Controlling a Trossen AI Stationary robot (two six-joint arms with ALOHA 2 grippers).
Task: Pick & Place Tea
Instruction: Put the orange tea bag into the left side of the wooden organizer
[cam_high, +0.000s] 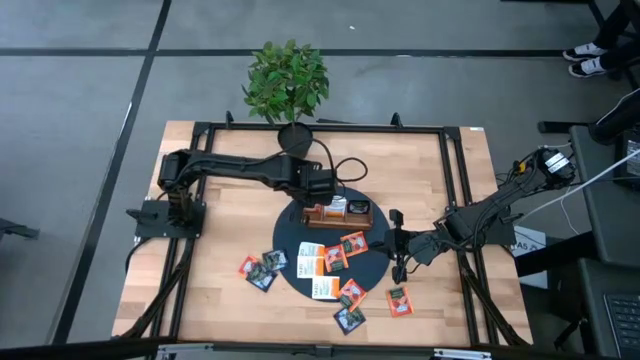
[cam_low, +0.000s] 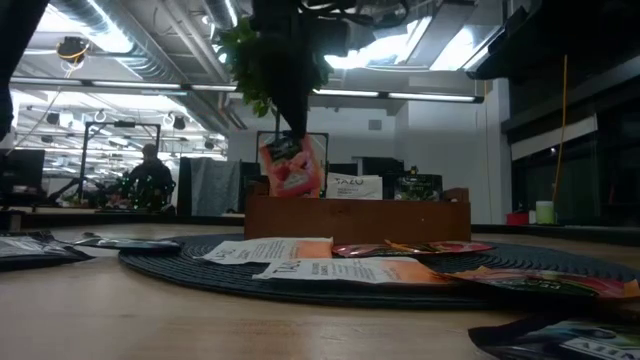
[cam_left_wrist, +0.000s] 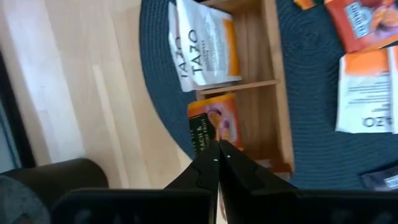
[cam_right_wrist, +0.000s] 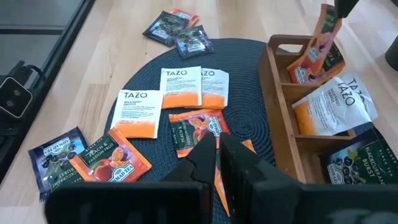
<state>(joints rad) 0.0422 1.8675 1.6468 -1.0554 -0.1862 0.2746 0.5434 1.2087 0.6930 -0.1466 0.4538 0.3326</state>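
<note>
Risk sits at the left gripper (cam_left_wrist: 218, 163), whose fingers are pinched on the top edge of an orange flat square tea sachet (cam_left_wrist: 211, 124) hanging directly below them over the end compartment of the long brown wooden tray (cam_left_wrist: 277, 93). Released off-centre, I judge it could catch the tray wall and tip out. The right gripper (cam_right_wrist: 219, 152) hovers over orange sachets (cam_right_wrist: 198, 132) on the round dark mat (cam_right_wrist: 249, 112), fingers nearly together, apparently empty.

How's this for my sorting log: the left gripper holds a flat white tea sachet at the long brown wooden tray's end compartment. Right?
Not quite. The flat tea sachet pinched in the left gripper is orange, not white, as the left wrist view shows. It is at the long brown wooden tray's end compartment.
</note>
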